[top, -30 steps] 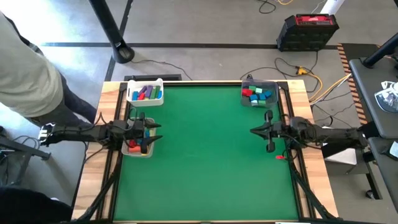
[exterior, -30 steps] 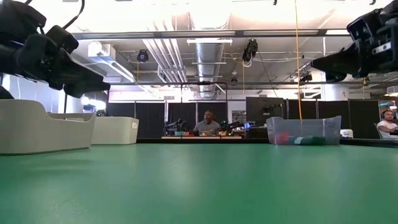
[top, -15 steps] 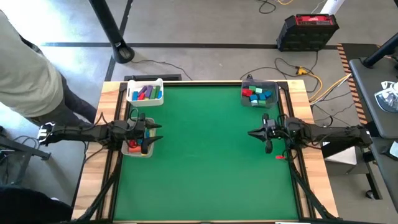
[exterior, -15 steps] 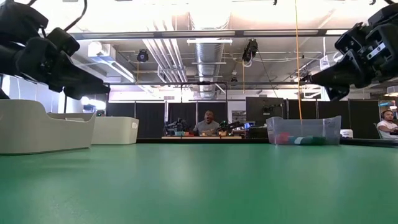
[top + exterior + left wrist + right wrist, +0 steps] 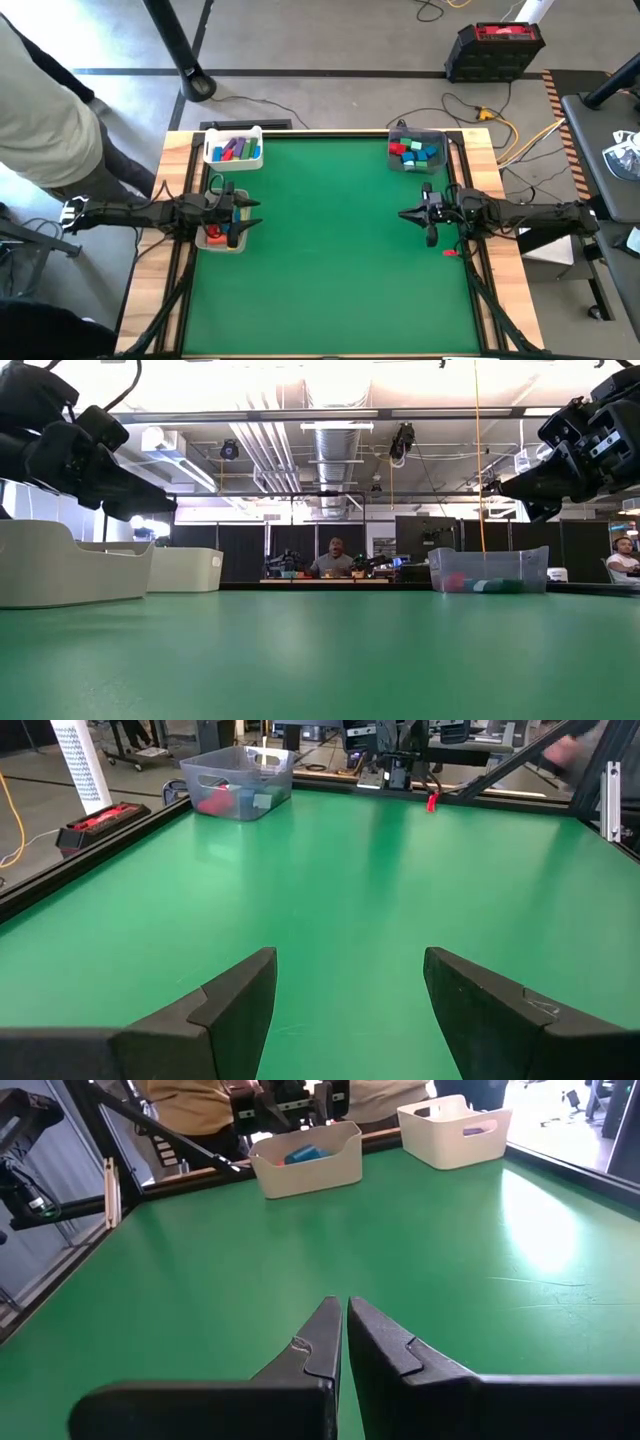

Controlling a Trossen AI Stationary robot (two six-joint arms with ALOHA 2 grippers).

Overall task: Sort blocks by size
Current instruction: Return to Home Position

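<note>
The blocks lie in three containers. A clear bin [image 5: 417,152] at the far right holds red, green and blue ones. A white tray [image 5: 233,148] at the far left holds blue, red, purple and green bars. A second white tray [image 5: 222,240] on the left holds a red and a blue block [image 5: 305,1154]. My left gripper [image 5: 350,960] hovers open over that nearer tray, pointing toward the table's right, with nothing between its fingers. My right gripper [image 5: 345,1305] hangs shut above the green mat [image 5: 330,250] near the right edge, pointing left, holding nothing.
A small red thing [image 5: 450,252] sits on the table's right rail beside my right arm. A person stands off the table's far left corner [image 5: 40,110]. Bare green mat lies between the two grippers [image 5: 330,215].
My right gripper has sunk a little and shifted slightly toward the table's left, then held still. My left gripper has stayed over the nearer white tray.
</note>
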